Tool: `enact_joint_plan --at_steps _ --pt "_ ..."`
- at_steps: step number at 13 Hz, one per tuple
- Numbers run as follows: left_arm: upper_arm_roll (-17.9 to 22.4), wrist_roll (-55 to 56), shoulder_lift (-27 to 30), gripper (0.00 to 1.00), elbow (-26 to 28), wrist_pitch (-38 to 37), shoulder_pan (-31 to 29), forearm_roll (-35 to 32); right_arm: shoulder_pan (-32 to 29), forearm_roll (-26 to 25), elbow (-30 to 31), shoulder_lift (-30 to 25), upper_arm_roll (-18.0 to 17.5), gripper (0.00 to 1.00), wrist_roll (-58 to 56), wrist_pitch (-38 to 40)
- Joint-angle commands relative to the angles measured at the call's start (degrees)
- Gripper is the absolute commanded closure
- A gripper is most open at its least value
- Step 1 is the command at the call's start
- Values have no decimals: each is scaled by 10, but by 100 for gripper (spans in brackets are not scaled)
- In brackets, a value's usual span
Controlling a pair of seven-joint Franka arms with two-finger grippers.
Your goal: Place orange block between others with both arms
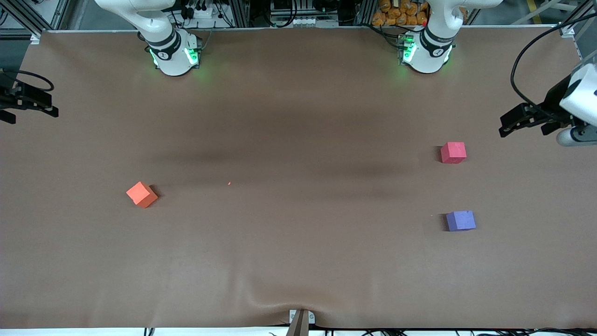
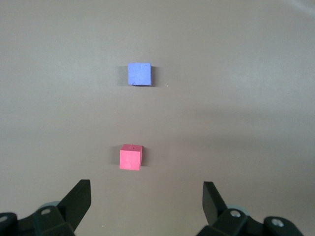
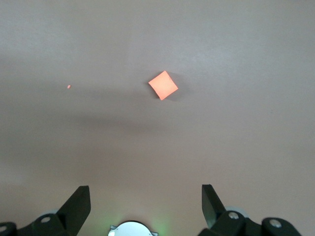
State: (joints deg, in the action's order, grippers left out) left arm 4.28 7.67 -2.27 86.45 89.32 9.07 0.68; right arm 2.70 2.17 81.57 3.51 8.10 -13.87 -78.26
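While both arms wait at the table's ends, the orange block (image 1: 142, 194) sits alone toward the right arm's end, well apart from the red cube (image 1: 453, 152). The purple cube (image 1: 461, 220) lies nearer the camera than the red cube. The left gripper (image 1: 509, 125) and right gripper (image 1: 46, 105) hang empty, fingers spread wide.

a robotics laboratory: two white arms with green-lit bases (image 1: 175, 56) bolted along one edge of a brown-covered table (image 1: 298, 261), aluminium framing (image 1: 28, 18), power strips and loose cables (image 1: 527, 56) crowding the edge by the bases.
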Motion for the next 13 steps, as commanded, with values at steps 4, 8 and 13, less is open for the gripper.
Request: enact_joint_plan --at_steps 4,8,13 --pt "-2 -16 -1 0 -23 -27 -5 -10 -5 9 -2 0 0 0 4 3" --pt "-3 -21 1 0 -21 -37 -5 -3 -4 5 -2 1 0 0 2 10" --pt "-3 -20 -4 0 -18 -38 -2 -8 -3 4 -3 20 0 0 0 7"
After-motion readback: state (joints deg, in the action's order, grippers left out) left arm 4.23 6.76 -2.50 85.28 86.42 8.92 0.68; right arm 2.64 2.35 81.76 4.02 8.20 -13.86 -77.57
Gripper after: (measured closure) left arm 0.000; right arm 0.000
